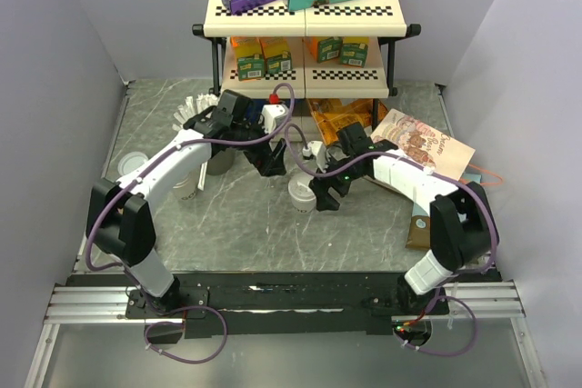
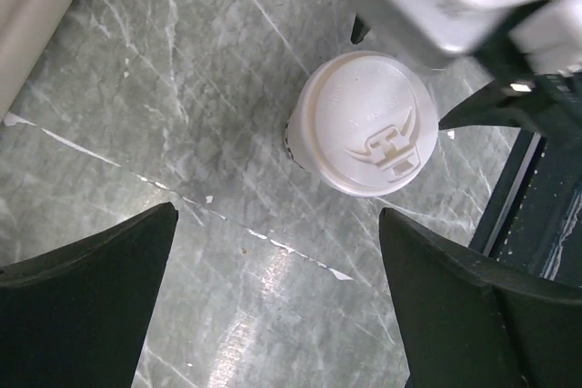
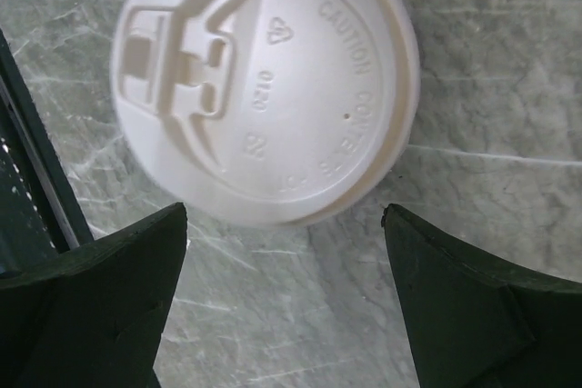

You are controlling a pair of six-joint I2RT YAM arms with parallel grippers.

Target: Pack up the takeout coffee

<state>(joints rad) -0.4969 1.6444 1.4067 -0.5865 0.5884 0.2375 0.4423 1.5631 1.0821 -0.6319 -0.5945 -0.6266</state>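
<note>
Arms both bent inward over grey marbled tabletop (image 1: 364,229), meeting mid-table. Left gripper (image 2: 277,215) angled down, fingers spread wide, nothing between them. Right gripper (image 3: 284,213) equally wide, gripping nothing, close over small white paper takeout coffee cup (image 1: 302,197). Cup upright between both grippers, white plastic sip lid (image 3: 264,88) seated on it. Only left wrist and top views show me dark print on cup side; only right wrist view, embossed lid lettering; only top view, dark grey cup of white sticks (image 1: 195,111), back left
</note>
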